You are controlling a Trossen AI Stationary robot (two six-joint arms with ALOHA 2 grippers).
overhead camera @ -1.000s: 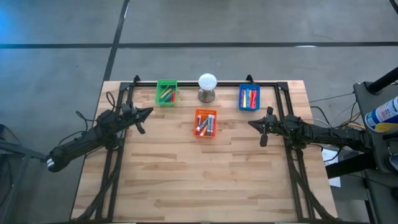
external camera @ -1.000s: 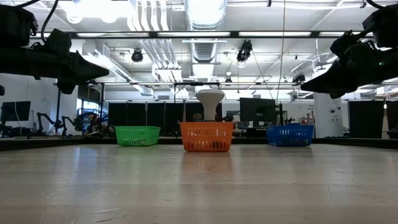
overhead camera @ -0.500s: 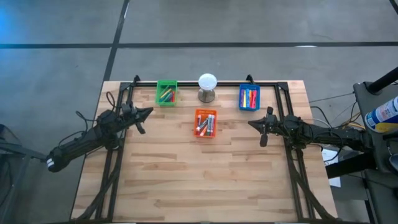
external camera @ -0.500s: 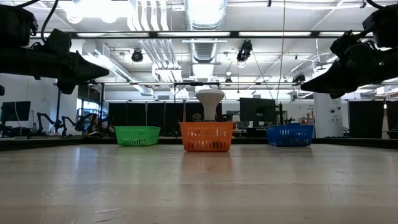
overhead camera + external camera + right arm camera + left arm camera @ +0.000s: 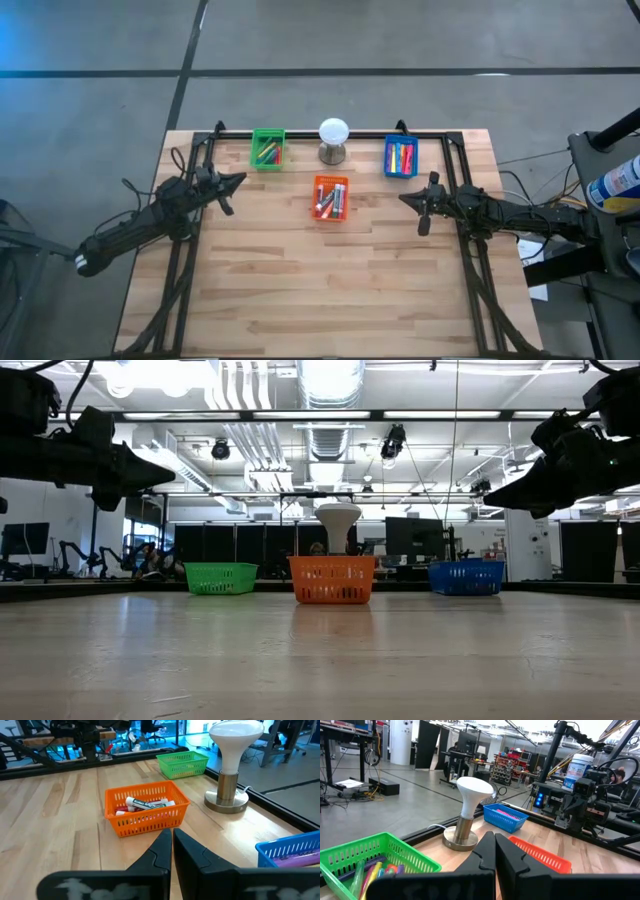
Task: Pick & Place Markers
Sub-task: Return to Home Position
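The markers lie in three small bins at the table's far side: several in the green bin (image 5: 267, 149), several in the orange bin (image 5: 330, 197), among them a white-and-black one (image 5: 147, 804), and several in the blue bin (image 5: 400, 157). My left gripper (image 5: 240, 180) hangs shut above the table's left side, holding nothing, its fingers pointing toward the bins (image 5: 494, 851). My right gripper (image 5: 403, 198) hangs shut above the right side, right of the orange bin (image 5: 171, 842), holding nothing.
A lamp with a white bulb on a metal base (image 5: 333, 140) sits between the green and blue bins at the far edge. A black frame rail (image 5: 320, 131) runs along the far edge and down both sides. The near wooden tabletop (image 5: 320, 290) holds no objects.
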